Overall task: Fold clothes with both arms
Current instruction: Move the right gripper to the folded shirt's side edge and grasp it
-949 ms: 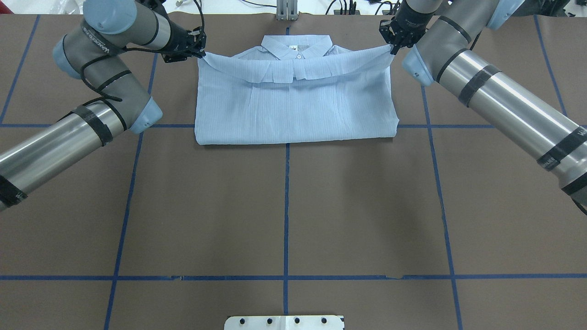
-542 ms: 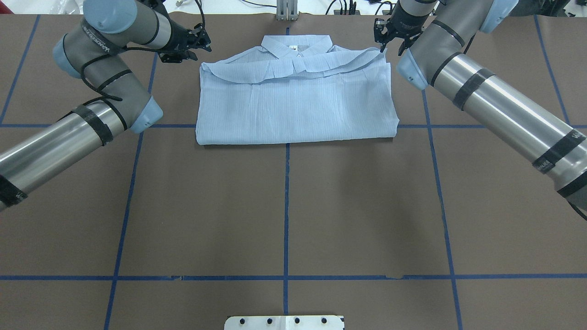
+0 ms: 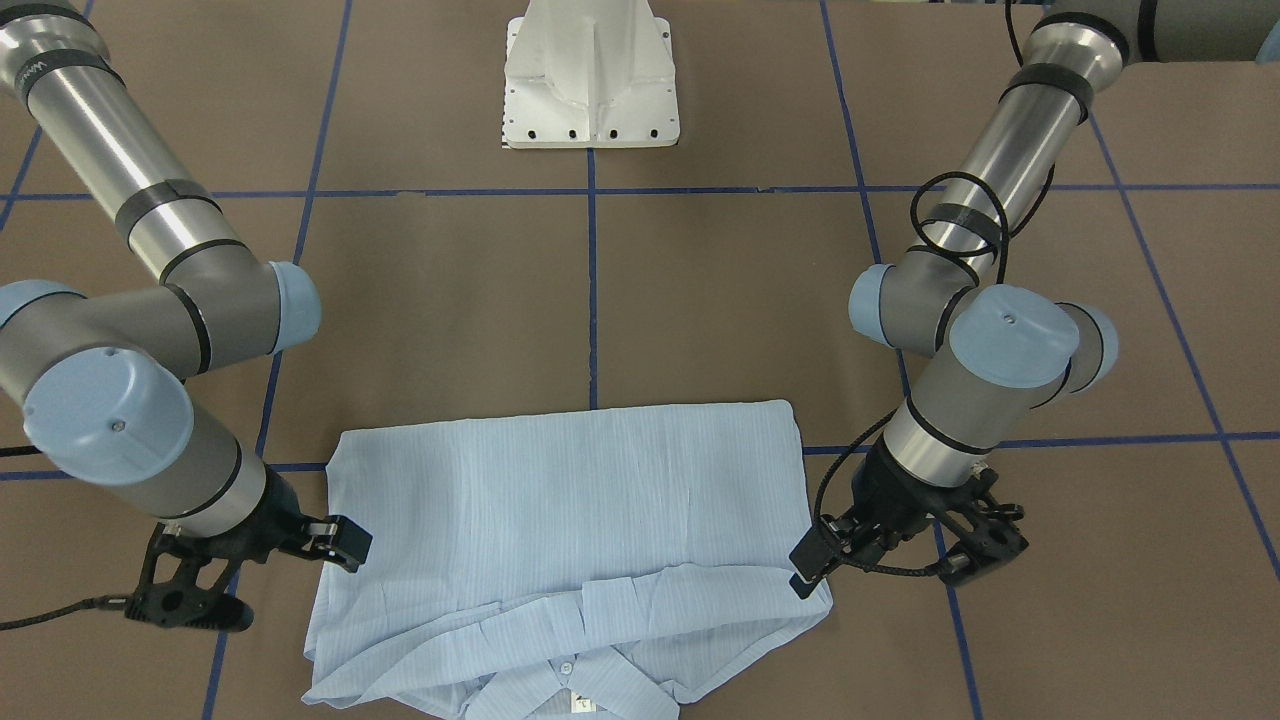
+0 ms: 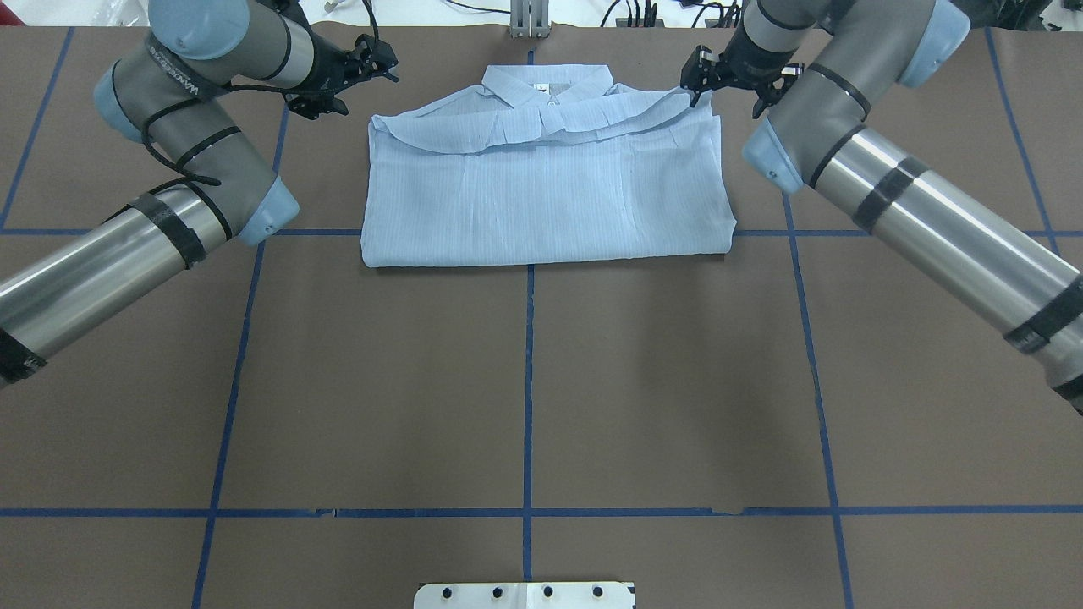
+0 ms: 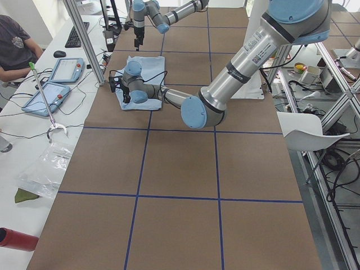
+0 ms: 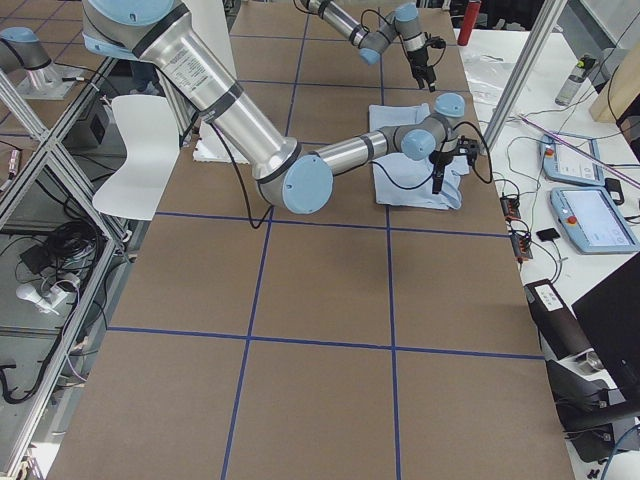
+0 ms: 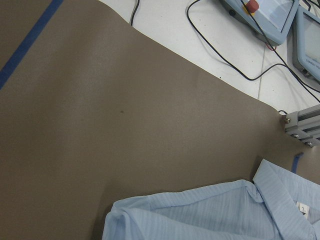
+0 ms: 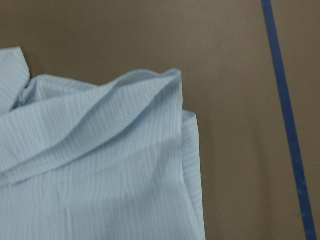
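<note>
Left gripper (image 4: 354, 83) is off the cloth now, jaws spread wide and empty, sitting just outside the shirt's far-left corner. Right gripper (image 4: 734, 83) is the same on the other side: fingers apart, nothing in them, right by the far-right corner, maybe brushing it, can't be sure. Under a sec ago both were pinching the hem (image 4: 508, 134) corners and holding that edge taut. Half a sec ago they let go and it dropped. Since then both have pulled out a touch and rotated.

Shirt (image 4: 541, 199) lies flat at the far-centre of the table (image 4: 525, 381), straddling the centre tape line (image 4: 529, 338), folded bottom-to-top. Collar (image 4: 546, 85) pokes out beyond the hem on the operators' side.

What it means, by the look of it: the half-fold is placed and released, so that step's done. It isn't tidy, though. The hem sags in a curve across the middle, and its right end lies nearer the far side than its left. Right wrist cam shows that corner rumpled, with a ridge in the top layer. Likely next is arms clear, then either smooth the flap or re-grip for another fold, prob. side to side. Thin fabric, so any drag will shift the layers.
</note>
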Motion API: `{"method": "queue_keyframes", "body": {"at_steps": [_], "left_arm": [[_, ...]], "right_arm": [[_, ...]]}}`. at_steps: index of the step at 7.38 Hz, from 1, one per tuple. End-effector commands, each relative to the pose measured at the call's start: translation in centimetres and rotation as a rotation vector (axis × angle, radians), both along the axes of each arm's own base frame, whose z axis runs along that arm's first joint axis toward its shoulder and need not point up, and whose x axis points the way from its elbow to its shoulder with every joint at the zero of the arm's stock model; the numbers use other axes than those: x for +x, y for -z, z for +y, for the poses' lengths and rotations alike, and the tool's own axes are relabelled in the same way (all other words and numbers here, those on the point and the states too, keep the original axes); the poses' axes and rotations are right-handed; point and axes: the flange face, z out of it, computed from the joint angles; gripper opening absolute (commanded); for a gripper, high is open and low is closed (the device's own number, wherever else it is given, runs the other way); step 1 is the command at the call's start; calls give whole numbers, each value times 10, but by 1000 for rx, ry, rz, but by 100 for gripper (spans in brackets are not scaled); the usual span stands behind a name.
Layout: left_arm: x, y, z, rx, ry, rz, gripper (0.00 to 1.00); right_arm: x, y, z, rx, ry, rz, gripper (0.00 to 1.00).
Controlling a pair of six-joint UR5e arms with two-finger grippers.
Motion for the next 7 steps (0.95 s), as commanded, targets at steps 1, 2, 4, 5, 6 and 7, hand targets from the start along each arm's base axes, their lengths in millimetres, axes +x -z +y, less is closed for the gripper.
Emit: {"method": "queue_keyframes", "body": {"at_steps": [1,2,4,5,6,7], "left_arm": [[-1,-2,2,-21,12,20,100],[-1,-1,3,-19,13,23,100],[0,0,4,-21,11,26,100],[0,0,4,-20,13,26,100],[-2,-8,6,-27,11,22,100],[-3,-5,7,-21,13,25,100]], "right_arm": [[-25,-39,54,-14,75,11,95],[-25,-42,56,-18,82,10,88],[-29,-52,62,-28,94,20,69],[-33,-50,65,-27,100,16,52],[-35,-48,66,-38,100,9,41],[-38,-49,69,-42,106,7,31]]}}
